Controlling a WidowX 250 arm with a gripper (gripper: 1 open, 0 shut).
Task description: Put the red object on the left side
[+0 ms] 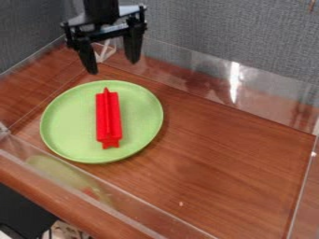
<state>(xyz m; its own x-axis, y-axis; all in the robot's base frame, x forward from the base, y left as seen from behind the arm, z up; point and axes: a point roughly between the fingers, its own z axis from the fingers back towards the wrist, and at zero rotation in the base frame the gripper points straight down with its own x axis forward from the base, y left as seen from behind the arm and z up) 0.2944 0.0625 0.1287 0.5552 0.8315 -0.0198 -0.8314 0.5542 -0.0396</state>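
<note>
Nearest the camera: 1 clear plastic wall runs along the front edge of the wooden tabletop; its lower part is cut off by the frame bottom. More clear panels stand at the left, right and back, so 1 transparent enclosure in total; edges are hard to trace because of glare.

Next back, on the left half of the tabletop: 1 round lime-green plate. On it lies 1 red object, a long narrow bar with a raised ridge. Long axis runs near-to-far, almost vertical in the view, near end at the plate's front rim area, far end toward the plate's back. It lies flat, wholly within the plate, slightly right of plate centre. Nothing touches it.

Farthest: 1 gripper, black, hanging above the tabletop behind the plate, pointing down, 2 fingers spread wide with nothing between them. The arm above it is cut off by the top edge. Grey backdrop behind.
</note>
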